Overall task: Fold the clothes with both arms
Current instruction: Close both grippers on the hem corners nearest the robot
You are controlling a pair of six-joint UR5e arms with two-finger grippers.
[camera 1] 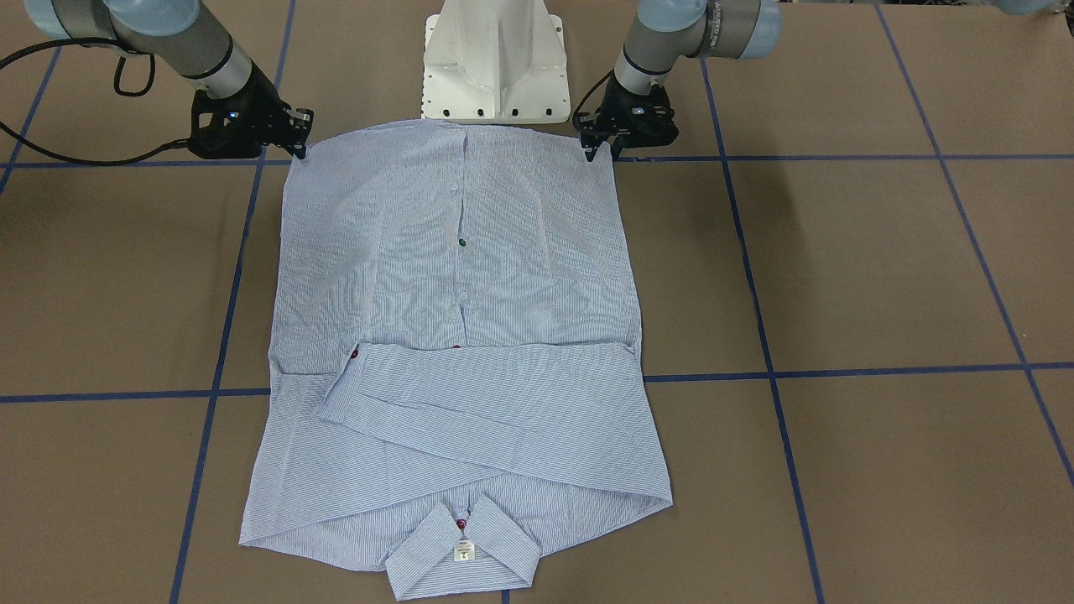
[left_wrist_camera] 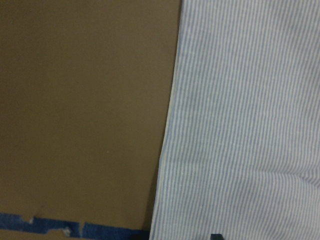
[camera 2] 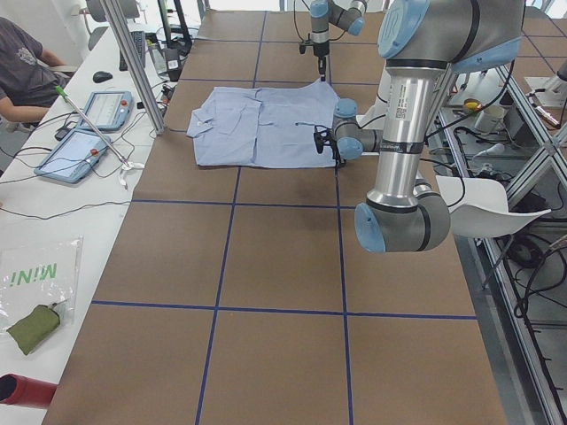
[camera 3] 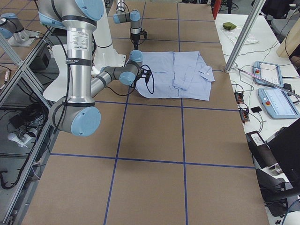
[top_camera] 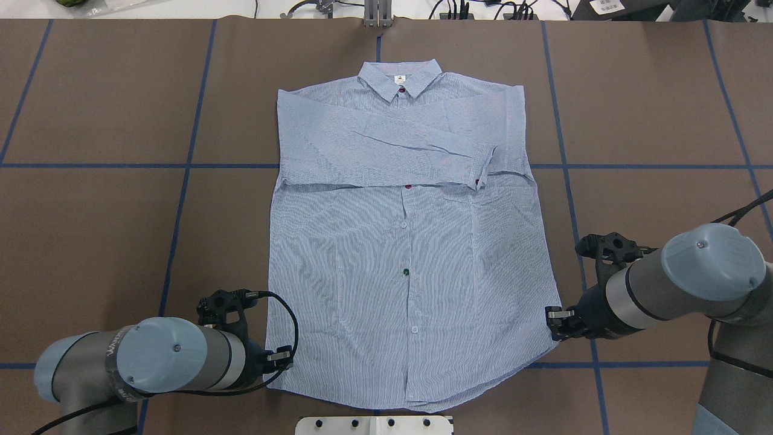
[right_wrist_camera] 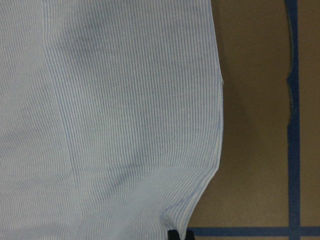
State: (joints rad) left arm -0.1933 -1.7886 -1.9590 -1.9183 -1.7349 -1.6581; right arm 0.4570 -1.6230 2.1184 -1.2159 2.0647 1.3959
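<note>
The shirt [top_camera: 404, 260] lies flat on the surface [top_camera: 121, 211], hem beside the white base [top_camera: 374, 425]; my left pincer [top_camera: 282, 356] and right pincer [top_camera: 554, 319] flank that base at the hem corners for folding, the right clamped, the left still open

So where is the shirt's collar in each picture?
Front-facing: collar bottom centre.
Overhead: collar top centre.
Exterior left: collar, left end of shirt.
Exterior right: collar, shirt's right end.
Left wrist: absent.
Right wrist: absent.
Landmark: white pedestal base, beyond the opposite hem.

Open tabletop [top_camera: 121, 241] beside shirt [top_camera: 404, 254]; white pedestal [camera 1: 495, 63] at hem
</note>
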